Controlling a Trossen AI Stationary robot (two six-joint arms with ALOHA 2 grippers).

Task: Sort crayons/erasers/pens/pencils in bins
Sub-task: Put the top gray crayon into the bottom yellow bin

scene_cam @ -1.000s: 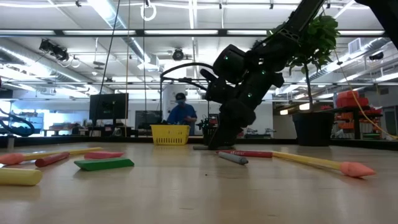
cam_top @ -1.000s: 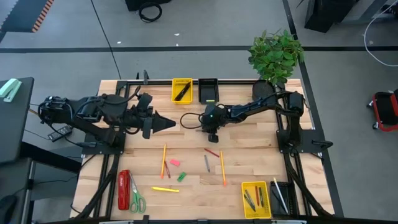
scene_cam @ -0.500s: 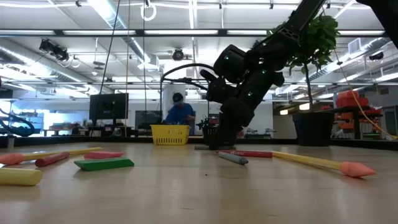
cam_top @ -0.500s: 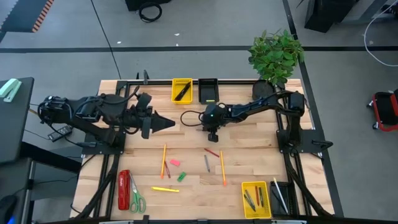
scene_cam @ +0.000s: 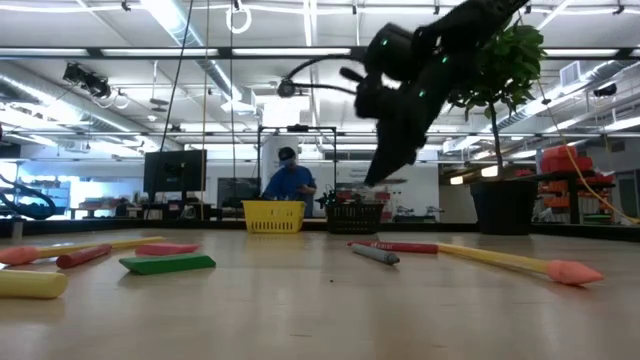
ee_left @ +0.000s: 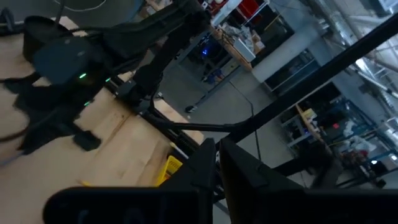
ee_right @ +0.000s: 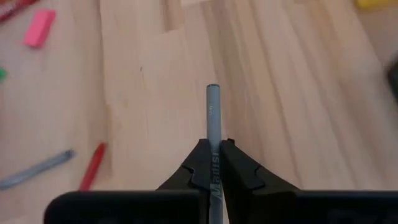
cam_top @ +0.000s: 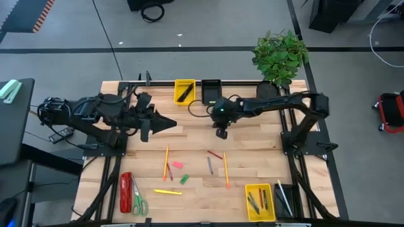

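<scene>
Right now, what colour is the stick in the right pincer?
Grey: the stick clamped in the right pincer shows best in the right wrist view.

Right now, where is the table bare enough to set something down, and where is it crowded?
Bare wood lies between the right gripper and the right frame, and between the scissors and the near yellow bin. Crowded: the middle, around the pencils and pink eraser.

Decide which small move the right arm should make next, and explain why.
Probably carry the grey stick across to the yellow bin at the table's front right. The right gripper is shut on the stick and raised off the table, and that bin seems to hold similar short sticks. The left gripper waits, holding nothing.
</scene>
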